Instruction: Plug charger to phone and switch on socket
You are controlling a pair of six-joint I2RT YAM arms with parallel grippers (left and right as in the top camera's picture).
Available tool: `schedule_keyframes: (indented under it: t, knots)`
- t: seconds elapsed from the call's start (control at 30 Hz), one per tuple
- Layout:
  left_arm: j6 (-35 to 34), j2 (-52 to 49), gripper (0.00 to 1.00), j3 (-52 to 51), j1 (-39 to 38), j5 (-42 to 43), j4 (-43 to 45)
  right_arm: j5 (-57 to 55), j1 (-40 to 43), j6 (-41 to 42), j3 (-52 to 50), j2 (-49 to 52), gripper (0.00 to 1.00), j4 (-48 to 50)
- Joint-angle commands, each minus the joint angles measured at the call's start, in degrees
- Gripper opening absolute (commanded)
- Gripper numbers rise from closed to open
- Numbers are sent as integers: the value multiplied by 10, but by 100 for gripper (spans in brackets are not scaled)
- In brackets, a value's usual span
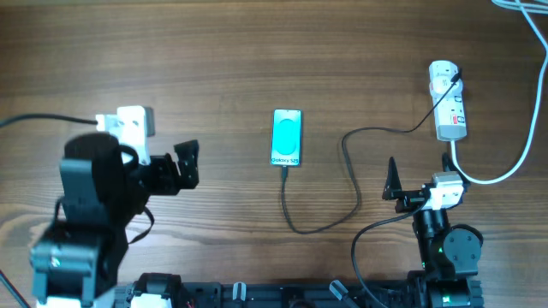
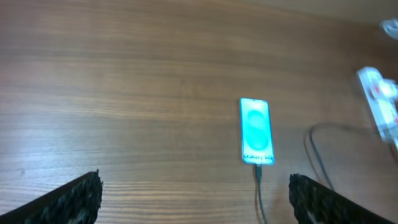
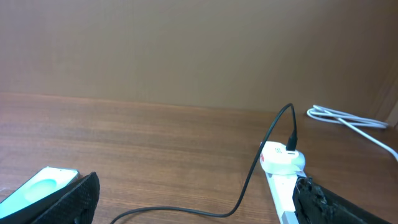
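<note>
Overhead view: socket (image 1: 447, 101) lies ahead of the right hand (image 3: 198, 183) and slightly to its right, near. Its long axis runs away from the hand, near end toward the fingers. Right wrist view agrees: the socket body starts just beside the right finger (image 3: 336, 202) and stretches forward, with the black plug (image 3: 292, 142) standing up at the far end. I cannot tell whether finger and socket touch there. A red mark shows beside that plug, but it is too small to place the switch exactly.

Right hand is apart, nothing in it. Left hand (image 2: 194, 183) is also apart and empty, with the socket well off to its right, across the bench (image 1: 214, 51). So the right arm is clearly the nearer one for the switch.

Phone (image 1: 287, 137) sits to the left of the right hand and ahead of the left hand, screen lit, long axis pointing away from both. Charger (image 1: 355, 192) loops from the phone's near edge round toward the socket, passing just left of the right hand. Its tip looks seated in the phone, though that is not sharp enough to confirm.

Judgement: plugging looks done and the switch is left. The next move likely needs a short reach forward and right along the socket's length, with a press down. Risk: snagging the charger or the white cord (image 1: 505, 175).
</note>
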State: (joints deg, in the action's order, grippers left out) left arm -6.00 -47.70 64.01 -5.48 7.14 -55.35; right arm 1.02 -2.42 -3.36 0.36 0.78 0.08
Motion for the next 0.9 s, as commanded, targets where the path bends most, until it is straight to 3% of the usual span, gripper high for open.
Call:
schedule_keyframes:
  t: [0.0,0.2,0.33,0.63,0.87]
  knots:
    - [70,71,100,-111,17,56,99,-3,3,-10,-1,-6,100,2]
    - [70,229,100,-313,68,115,240,-3,3,-10,-1,-6,100,2]
    - [35,338,100,-438,70,121,309,-3,3,-10,-1,-6,100,2]
    - [21,450,100,-568,70,121,469,-3,3,-10,-1,-6,100,2]
    - [1,475,100,-601,70,96,511,-3,3,-10,-1,-6,100,2]
